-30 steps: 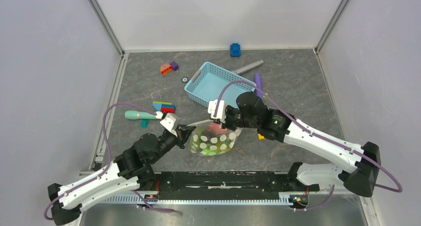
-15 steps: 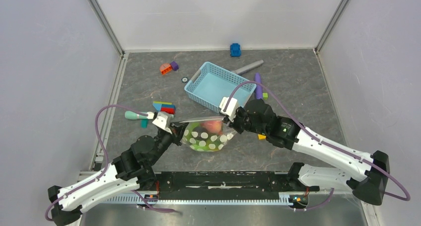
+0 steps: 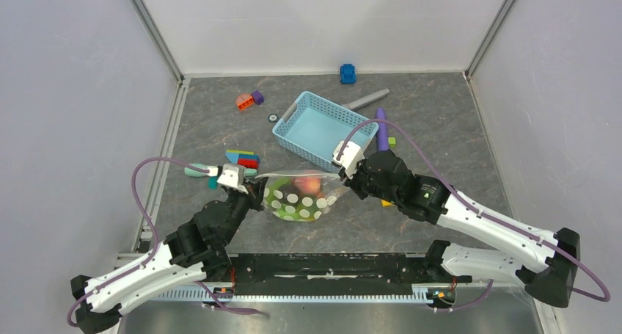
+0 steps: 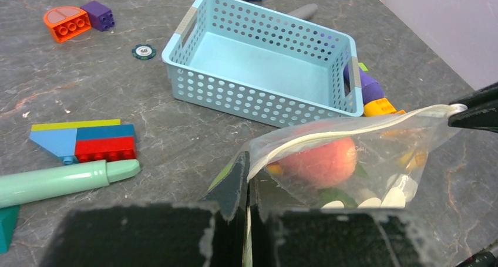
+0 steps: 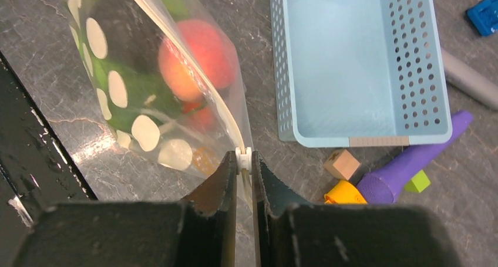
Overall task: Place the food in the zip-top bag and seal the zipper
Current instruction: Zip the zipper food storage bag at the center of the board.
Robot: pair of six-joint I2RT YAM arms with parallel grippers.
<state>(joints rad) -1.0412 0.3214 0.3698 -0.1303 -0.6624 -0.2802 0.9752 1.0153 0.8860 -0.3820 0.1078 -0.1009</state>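
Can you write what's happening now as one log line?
left fingers: shut on bag corner | right fingers: shut on zipper slider | bag: stretched between them | food: inside | zipper: cannot tell if sealed

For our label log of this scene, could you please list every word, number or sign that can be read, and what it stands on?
No text here can be read for certain.
On the round dark disc: a pale mark at its centre, too small to read.
On the wooden cube: no letter on the faces that show.
On the zip-top bag: white dots only, no words.
On the blue basket: nothing printed.
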